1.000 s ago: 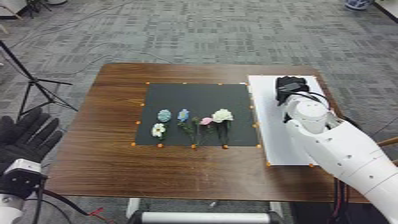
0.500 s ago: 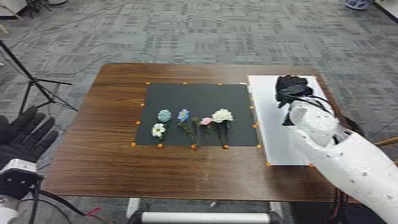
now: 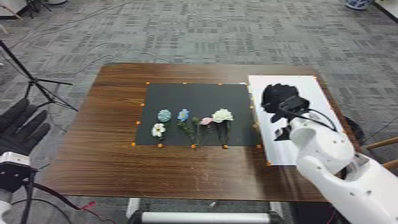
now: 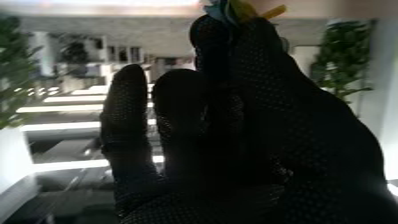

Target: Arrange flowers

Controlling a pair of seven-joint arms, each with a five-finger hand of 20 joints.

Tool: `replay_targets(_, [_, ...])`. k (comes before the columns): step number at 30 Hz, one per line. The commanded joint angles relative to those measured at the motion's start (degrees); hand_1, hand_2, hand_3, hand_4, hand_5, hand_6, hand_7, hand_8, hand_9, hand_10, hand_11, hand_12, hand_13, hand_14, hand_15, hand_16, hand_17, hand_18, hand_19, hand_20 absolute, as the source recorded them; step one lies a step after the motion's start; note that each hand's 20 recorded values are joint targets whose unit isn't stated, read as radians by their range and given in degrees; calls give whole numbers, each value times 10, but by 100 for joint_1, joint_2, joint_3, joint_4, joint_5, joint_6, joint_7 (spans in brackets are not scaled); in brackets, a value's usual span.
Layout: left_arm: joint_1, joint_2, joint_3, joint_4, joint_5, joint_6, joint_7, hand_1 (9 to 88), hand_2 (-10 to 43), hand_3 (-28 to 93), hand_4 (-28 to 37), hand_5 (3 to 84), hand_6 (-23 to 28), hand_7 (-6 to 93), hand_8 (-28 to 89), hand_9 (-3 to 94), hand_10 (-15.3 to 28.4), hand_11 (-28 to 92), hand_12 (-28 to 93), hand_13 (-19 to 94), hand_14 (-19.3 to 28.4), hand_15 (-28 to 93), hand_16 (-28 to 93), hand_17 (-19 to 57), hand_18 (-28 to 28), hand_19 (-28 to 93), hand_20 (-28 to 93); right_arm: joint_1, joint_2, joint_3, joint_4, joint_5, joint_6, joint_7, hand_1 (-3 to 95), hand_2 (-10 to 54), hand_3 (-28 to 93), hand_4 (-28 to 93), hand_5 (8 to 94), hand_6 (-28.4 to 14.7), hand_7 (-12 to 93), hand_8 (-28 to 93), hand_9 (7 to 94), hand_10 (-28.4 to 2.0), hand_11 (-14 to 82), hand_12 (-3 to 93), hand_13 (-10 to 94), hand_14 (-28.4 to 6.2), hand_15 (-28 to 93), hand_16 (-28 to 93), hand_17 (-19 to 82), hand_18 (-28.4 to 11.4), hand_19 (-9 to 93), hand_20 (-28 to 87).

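Flower [image 4: 219, 12] with blue-green and yellow parts, pinched at the fingertips of the robot's right hand [image 3: 281, 101], which is in a black fabric glove. Thumb and finger are clamped together on it; in the wrist view other fingers stand raised, apart from the pinch. In the head view this hand is above the white mat [image 3: 275, 156] on the right part of the counter. Compared with the earlier frames, it has moved from the far end of that mat back toward the robot and a little to the left, nearer the dark mat.

Just left of the white mat is the dark mat [image 3: 191, 95], where five more flowers lie in a loose group, unmoved since the earlier frames. From left to right along the upper row: a blue-green flower [image 3: 164, 115], a light blue flower [image 3: 183, 115], a pink flower [image 3: 206, 121] and a full cream-white flower [image 3: 222, 115]. A smaller white flower [image 3: 158, 130] lies just below the blue-green one. Small orange marks dot the edges of the mats.

Both mats lie on the brown wooden counter [image 3: 98, 165]. Beyond its left edge, the left hand [image 3: 12, 141] is open, fingers spread; it has shifted slightly outward. A black tripod [image 3: 33, 80] stands farther off on the gray carpet [image 3: 204, 35].
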Motion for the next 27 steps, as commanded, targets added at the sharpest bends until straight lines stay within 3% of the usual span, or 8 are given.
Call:
replay_targets(1, [-149, -26, 115, 39, 103, 27, -73, 254, 161, 685, -283, 375, 74, 121, -72, 311, 121, 146, 138, 234, 132, 245, -9, -36, 115, 170, 127, -166, -372, -370, 113, -112, 159, -130, 635, -95, 683, -283, 710, 6, 263, -3, 826, -67, 185, 501, 674, -81, 655, 468, 307, -236, 762, 417])
replay_targets(6, [-169, -23, 125, 43, 94, 52, -24, 253, 161, 687, -283, 376, 74, 120, -71, 310, 122, 145, 138, 233, 133, 245, -9, -36, 115, 169, 127, -116, -475, -473, 108, -227, 112, -217, 636, -95, 682, -283, 711, 5, 260, -3, 825, -67, 186, 502, 673, -81, 658, 466, 307, -236, 763, 416])
replay_targets(13, [-117, -115, 124, 9, 113, 70, -42, 253, 161, 687, -283, 376, 74, 120, -71, 310, 120, 145, 138, 234, 132, 245, -9, -36, 115, 169, 127, -51, -610, -619, 159, -258, 96, -226, 636, -95, 682, -283, 708, 6, 258, -2, 824, -68, 186, 500, 672, -81, 658, 468, 307, -236, 762, 416])
replay_targets(14, [-124, -119, 136, -3, 145, 100, -102, 254, 161, 686, -283, 376, 74, 120, -71, 310, 120, 145, 138, 234, 132, 244, -9, -36, 115, 170, 127, -73, -619, -645, 170, -323, 149, -215, 635, -95, 682, -283, 708, 6, 258, -2, 822, -67, 186, 500, 672, -81, 658, 468, 307, -236, 762, 416])
replay_targets(15, [-109, -128, 139, -1, 148, 47, -91, 254, 161, 685, -283, 376, 74, 120, -71, 311, 121, 144, 138, 234, 132, 243, -9, -36, 115, 169, 127, -56, -612, -701, 198, -438, 231, -226, 635, -95, 682, -283, 707, 5, 256, -3, 818, -68, 183, 498, 671, -80, 659, 468, 307, -236, 762, 416])
replay_targets(17, [-101, -97, 179, -9, 91, 75, -46, 254, 161, 685, -283, 376, 74, 120, -71, 311, 121, 145, 138, 234, 132, 244, -9, -36, 115, 169, 127, -81, -613, -722, 190, -524, 206, -250, 632, -95, 686, -283, 691, 5, 247, -7, 808, -70, 172, 485, 662, -79, 657, 475, 303, -235, 760, 415])
replay_targets(21, [-109, -139, 182, -12, 131, 60, -81, 255, 162, 684, -283, 376, 74, 120, -71, 310, 123, 145, 138, 235, 133, 244, -9, -36, 114, 169, 127, -89, -635, -778, 193, -526, 149, -313, 628, -95, 681, -283, 685, 4, 241, -10, 800, -70, 166, 478, 655, -79, 655, 476, 297, -234, 756, 412])
replay_targets(27, [-100, -160, 154, -16, 181, 37, -82, 256, 163, 685, -283, 367, 78, 116, -70, 308, 121, 144, 138, 234, 132, 242, -10, -35, 114, 168, 126, -123, -622, -774, 169, -425, 121, -325, 597, -95, 672, -283, 658, 2, 208, -98, 748, -83, 125, 414, 630, -96, 670, 462, 282, -237, 746, 401])
